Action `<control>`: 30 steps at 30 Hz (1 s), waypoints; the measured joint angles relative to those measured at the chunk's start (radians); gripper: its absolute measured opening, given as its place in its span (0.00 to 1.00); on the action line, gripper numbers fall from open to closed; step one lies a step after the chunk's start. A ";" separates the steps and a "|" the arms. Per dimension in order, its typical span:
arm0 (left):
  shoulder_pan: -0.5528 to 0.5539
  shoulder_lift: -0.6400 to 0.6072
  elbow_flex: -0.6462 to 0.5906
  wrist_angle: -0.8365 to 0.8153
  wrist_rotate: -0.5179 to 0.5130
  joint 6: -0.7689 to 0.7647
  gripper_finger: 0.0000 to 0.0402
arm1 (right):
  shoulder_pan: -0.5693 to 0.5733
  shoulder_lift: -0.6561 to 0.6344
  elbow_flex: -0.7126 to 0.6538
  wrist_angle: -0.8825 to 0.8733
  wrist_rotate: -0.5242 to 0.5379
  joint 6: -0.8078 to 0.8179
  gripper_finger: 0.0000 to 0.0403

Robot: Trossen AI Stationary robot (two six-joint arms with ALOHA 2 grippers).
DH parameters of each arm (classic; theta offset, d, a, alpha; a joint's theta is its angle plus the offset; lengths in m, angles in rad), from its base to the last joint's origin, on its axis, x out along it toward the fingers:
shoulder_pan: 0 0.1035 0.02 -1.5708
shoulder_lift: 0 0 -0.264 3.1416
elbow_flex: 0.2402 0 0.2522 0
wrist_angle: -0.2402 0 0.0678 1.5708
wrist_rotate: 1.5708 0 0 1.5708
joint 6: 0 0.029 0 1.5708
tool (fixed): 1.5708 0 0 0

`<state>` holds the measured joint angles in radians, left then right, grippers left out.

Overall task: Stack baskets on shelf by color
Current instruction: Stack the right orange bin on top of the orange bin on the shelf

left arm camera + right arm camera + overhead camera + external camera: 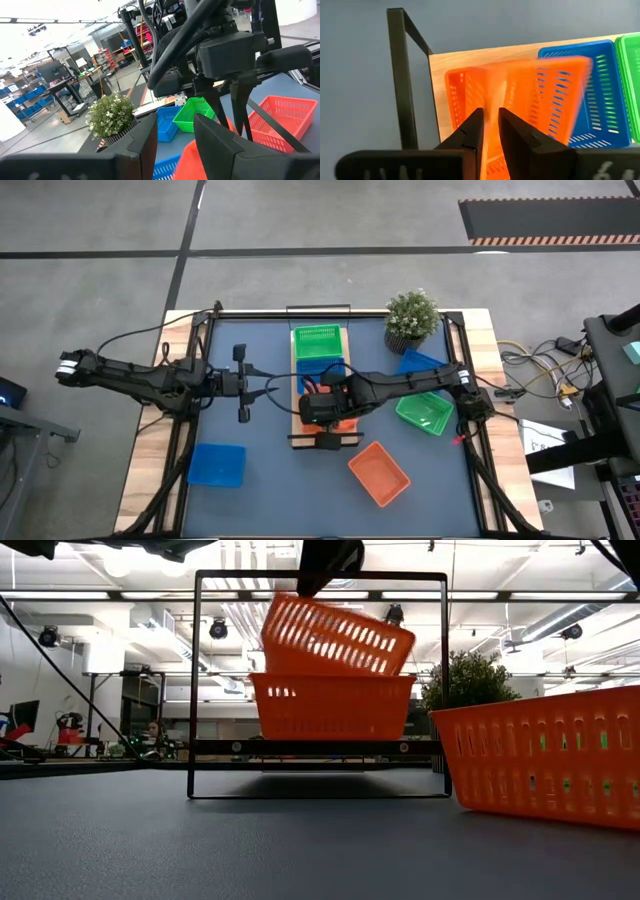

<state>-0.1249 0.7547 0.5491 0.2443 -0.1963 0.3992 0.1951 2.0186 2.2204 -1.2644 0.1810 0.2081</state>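
1. I worried most about the tilted orange plastic basket with holes in its sides (335, 635). It sat crooked in the orange basket under it (332, 706), one end up, not yet flat.
2. If it was let go like that, I judged it could slide off the end of the long light-wood shelf with the thin black metal frame (296, 435) or stay stuck at a slant.
3. The right gripper (490, 125) was right above that end of the shelf, pointing down. Its two dark fingers had a thin gap, and the wall of the tilted basket was between them. I could not tell if they were pinching it or letting go.
4. The right arm reached across the table from its side to the shelf in the middle.
5. The left gripper (175, 131) was out over the dark blue tabletop (260, 470), just beside the shelf, holding nothing, its fingers apart. The left arm was stretched out level.
6. On the shelf, a blue basket (585, 95) sat next to the orange pair and a green basket (316, 340) at the far end.
7. Not yet stacked on the table: another orange basket (379, 473), a blue one (217, 464), a green one (424, 413) and a blue one (420, 363) near the small potted plant (411, 315).
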 joint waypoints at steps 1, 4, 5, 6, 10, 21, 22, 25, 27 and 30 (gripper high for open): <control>0.000 0.000 0.000 0.000 0.000 0.000 0.28 | -0.001 0.000 0.000 0.002 0.000 0.000 0.14; 0.000 0.000 0.000 0.000 0.000 0.000 0.28 | -0.002 0.000 0.000 0.001 -0.002 0.000 0.17; 0.000 0.000 0.000 0.000 0.000 0.000 0.28 | -0.002 0.000 0.000 0.001 -0.004 0.000 0.18; 0.000 0.000 0.000 0.000 0.000 0.000 0.28 | -0.002 0.000 0.000 0.002 -0.006 0.000 0.19; 0.000 0.002 0.000 0.000 0.000 -0.001 0.28 | -0.002 -0.005 0.002 -0.017 -0.009 -0.011 0.22; -0.001 0.043 0.000 -0.126 0.008 -0.039 0.28 | -0.010 -0.189 -0.068 -0.199 0.002 0.017 0.13; -0.001 0.047 0.000 -0.144 0.008 -0.050 0.28 | -0.013 -0.212 -0.101 -0.193 0.002 0.018 0.11; -0.001 0.049 0.000 -0.211 0.010 -0.084 0.28 | -0.020 -0.291 -0.232 -0.139 0.002 0.020 0.05; -0.002 0.056 0.000 -0.227 0.013 -0.116 0.28 | -0.026 -0.348 -0.345 -0.071 0.002 0.020 0.03; -0.002 0.063 0.000 -0.250 0.015 -0.177 0.27 | -0.037 -0.429 -0.534 0.056 -0.010 0.021 0.02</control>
<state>-0.1265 0.8176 0.5488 -0.0061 -0.1810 0.2223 0.1580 1.5899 1.6866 -1.2080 0.1713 0.2288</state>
